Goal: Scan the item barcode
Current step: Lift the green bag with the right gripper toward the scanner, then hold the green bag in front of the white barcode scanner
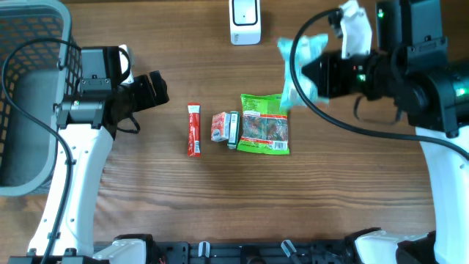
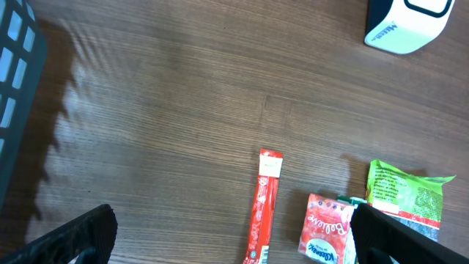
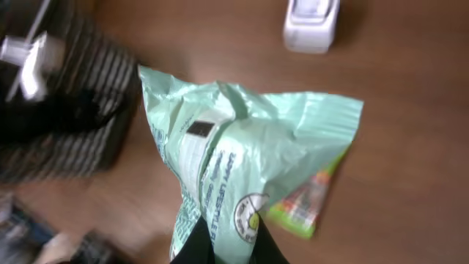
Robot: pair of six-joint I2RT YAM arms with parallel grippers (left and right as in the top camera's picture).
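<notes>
Right gripper (image 3: 223, 246): pinched shut on bag (image 3: 249, 147) edge.
Left gripper (image 1: 157, 88): wide open, empty.
Risk: edge pinch may slip; creases could hide barcode (image 3: 198, 130) (blurred, maybe the dark patch) from scanner (image 1: 245, 20).

Crumpled mint-green packet (image 1: 297, 70), lifted off the table (image 1: 220, 205), at four o'clock from the white scanner (image 1: 245, 22) standing at twelve o'clock.

Right wrist view was blurred: print on the pale green bag (image 3: 249, 169) only partly readable. Overhead, the scanner (image 1: 245, 22) was cut by the top edge and the basket (image 1: 29, 37) by the left. Print on the green snack packet (image 1: 265, 125) was too small to read.
</notes>
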